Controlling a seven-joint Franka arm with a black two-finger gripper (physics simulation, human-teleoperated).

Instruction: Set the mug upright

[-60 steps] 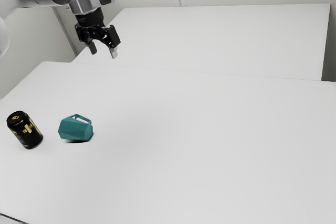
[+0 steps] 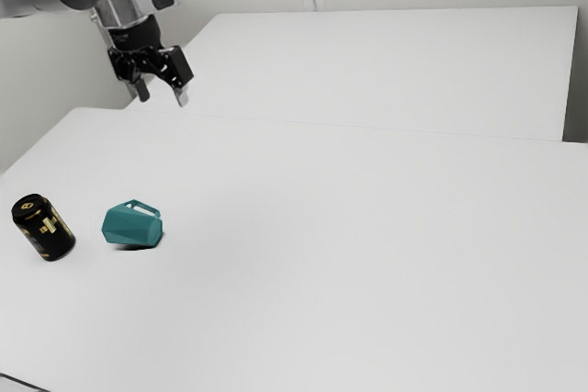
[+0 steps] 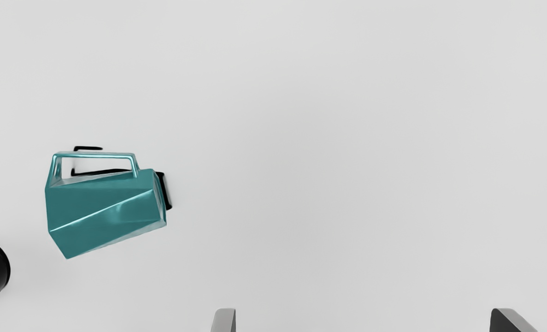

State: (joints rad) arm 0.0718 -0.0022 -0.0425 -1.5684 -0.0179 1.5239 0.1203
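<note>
The black two-finger gripper (image 2: 163,100) moved toward the exterior view's left — perhaps dipping slightly, though height was unclear.

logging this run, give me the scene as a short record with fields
mug: teal, lying on its side
handle: on the mug's side, not gripped
can: black with gold markings, on the exterior view's left of the mug, apart from it
end effector: open, raised above the table, clear of mug and can
table: white, under mug and can
task status: mug not upright
</note>
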